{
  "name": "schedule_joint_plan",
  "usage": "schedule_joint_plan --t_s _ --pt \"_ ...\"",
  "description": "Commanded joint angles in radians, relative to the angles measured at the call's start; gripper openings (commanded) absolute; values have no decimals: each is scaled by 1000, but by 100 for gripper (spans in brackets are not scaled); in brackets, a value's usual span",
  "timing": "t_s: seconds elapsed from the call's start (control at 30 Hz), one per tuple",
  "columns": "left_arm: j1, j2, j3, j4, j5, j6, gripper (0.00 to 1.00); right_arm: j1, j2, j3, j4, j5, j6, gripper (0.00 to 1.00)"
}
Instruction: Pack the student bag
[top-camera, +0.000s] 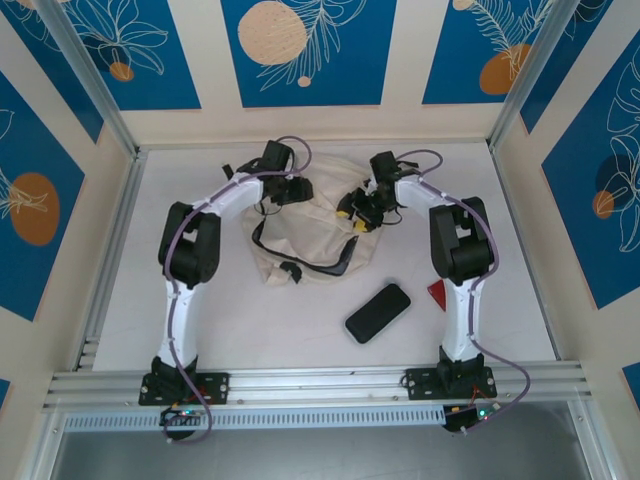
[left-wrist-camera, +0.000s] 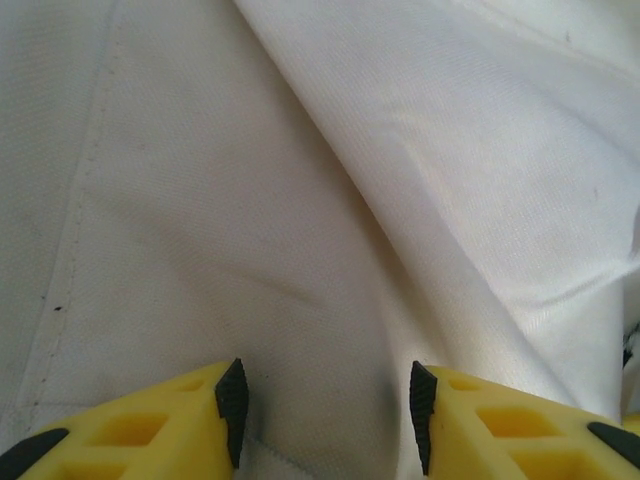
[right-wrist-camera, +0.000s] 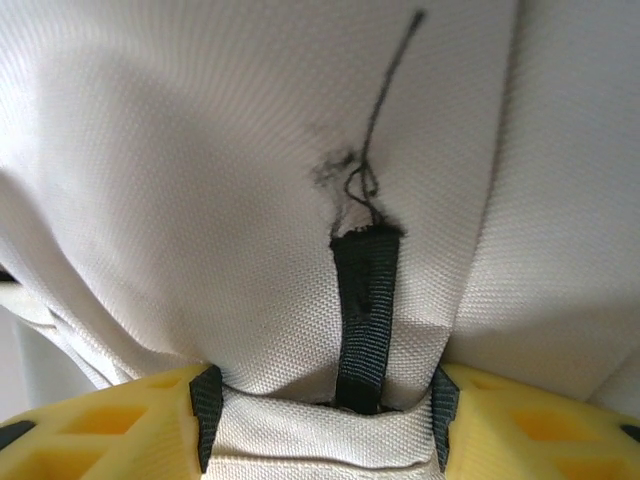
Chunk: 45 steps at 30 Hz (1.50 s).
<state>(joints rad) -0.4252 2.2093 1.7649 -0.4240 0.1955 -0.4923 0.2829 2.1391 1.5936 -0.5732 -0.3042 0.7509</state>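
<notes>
Hidden: red item (top-camera: 437, 298) is sitting half behind right arm (top-camera: 458, 250).
Student bag (top-camera: 305, 235): is lying far mid-table, under both grippers.
Left gripper (left-wrist-camera: 325, 420): is hanging spread over fabric.
Right gripper (right-wrist-camera: 322, 420): is spread, straddling black strap (right-wrist-camera: 362, 310).
Nearby: black case (top-camera: 378, 312) is lying apart.

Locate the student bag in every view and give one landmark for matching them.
Top external: student bag lies centre-back on the table.
Left wrist: bag's plain cream folds above the left tool.
Right wrist: cream cloth with a black strap running into the right tool.
Shared landmark: the bag's cream woven cloth.
</notes>
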Motion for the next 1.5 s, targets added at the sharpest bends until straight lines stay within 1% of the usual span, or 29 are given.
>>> schedule_joint_plan --t_s 0.0,0.17,0.33,0.4,0.47,0.57,0.67,0.73,0.87,0.97,1.03,1.1,1.2,1.33,1.47 --pt "-18 -20 -165 -128 27 -43 47 21 91 118 92 -60 -22 58" --pt "-13 -141 -362 -66 34 -80 47 47 213 313 75 -114 -68 58" --pt "-9 -256 -525 1 74 -137 47 84 364 585 -11 -163 -142 57" --pt "-9 -295 -564 27 107 -155 47 94 387 638 -26 -171 -145 56" --pt "-5 -336 -582 31 121 -167 48 96 378 668 -44 -163 -149 56" --pt "20 -406 -579 28 144 -181 51 89 333 707 -123 -106 -185 57" --pt "66 -490 -578 19 146 -196 66 88 245 694 -209 -7 -247 57" --pt "102 -548 -582 -3 131 -205 72 97 171 643 -245 64 -285 58" --pt "163 -654 -618 -61 61 -201 80 150 29 487 -256 202 -355 59" --pt "208 -728 -655 -128 -13 -198 84 227 -50 396 -264 309 -407 59" --pt "241 -778 -690 -165 -62 -195 88 299 -87 341 -263 386 -445 60" --pt "269 -825 -729 -183 -96 -191 93 368 -103 311 -272 452 -476 60" --pt "318 -888 -787 -205 -129 -186 100 466 -109 284 -277 518 -509 60" --pt "389 -951 -850 -217 -121 -187 100 581 -88 259 -267 530 -529 58" --pt "445 -996 -891 -226 -102 -186 100 652 -25 266 -270 534 -555 50"
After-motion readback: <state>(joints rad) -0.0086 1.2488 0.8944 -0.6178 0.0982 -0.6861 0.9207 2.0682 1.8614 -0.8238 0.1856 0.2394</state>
